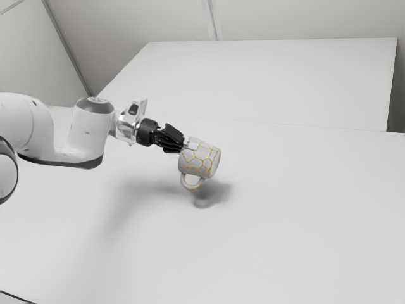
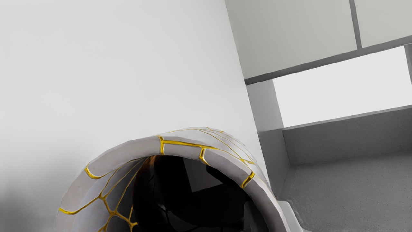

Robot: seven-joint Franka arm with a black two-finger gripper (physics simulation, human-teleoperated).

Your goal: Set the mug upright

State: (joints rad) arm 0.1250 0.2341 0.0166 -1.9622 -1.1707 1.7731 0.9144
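While its handle hung downward, the white ceramic mug with gold honeycomb lines (image 1: 201,158) was tipped on its side above the smooth white table (image 1: 291,228), mouth toward the arm. The black 2-finger gripper (image 1: 184,145) was clamped on its wall, 1 finger inside the rim and 1 outside.

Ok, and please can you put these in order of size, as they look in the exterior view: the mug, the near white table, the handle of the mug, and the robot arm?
1. Near white table
2. Robot arm
3. Mug
4. Handle of the mug
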